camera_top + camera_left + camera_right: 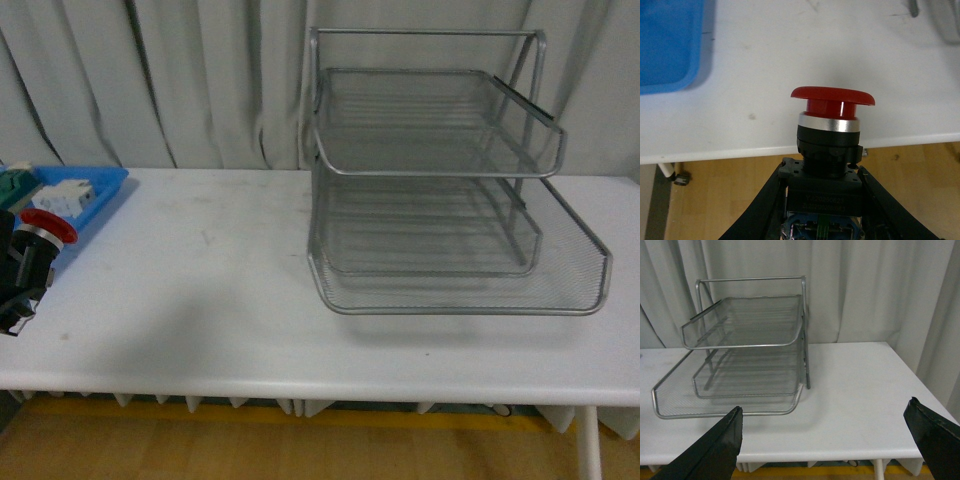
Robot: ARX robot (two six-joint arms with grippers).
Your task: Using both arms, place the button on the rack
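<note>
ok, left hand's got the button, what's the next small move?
Probably swing the left hand rightward toward the rack: it grips the button at the table's left edge, the rack stands well to the right, and the right hand is open and empty.

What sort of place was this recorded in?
Probably a staged robot test bench: a white table against a grey curtain, holding a wire rack and a blue tray, with a red button in the left pincer.

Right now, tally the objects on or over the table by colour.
Red: 1, the button
Blue: 1, the plastic tray
Silver: 1, the wire mesh rack
White: 1, the blocky breaker in the tray
Green: 1, a switch, partly cut off
Total: 5
</note>
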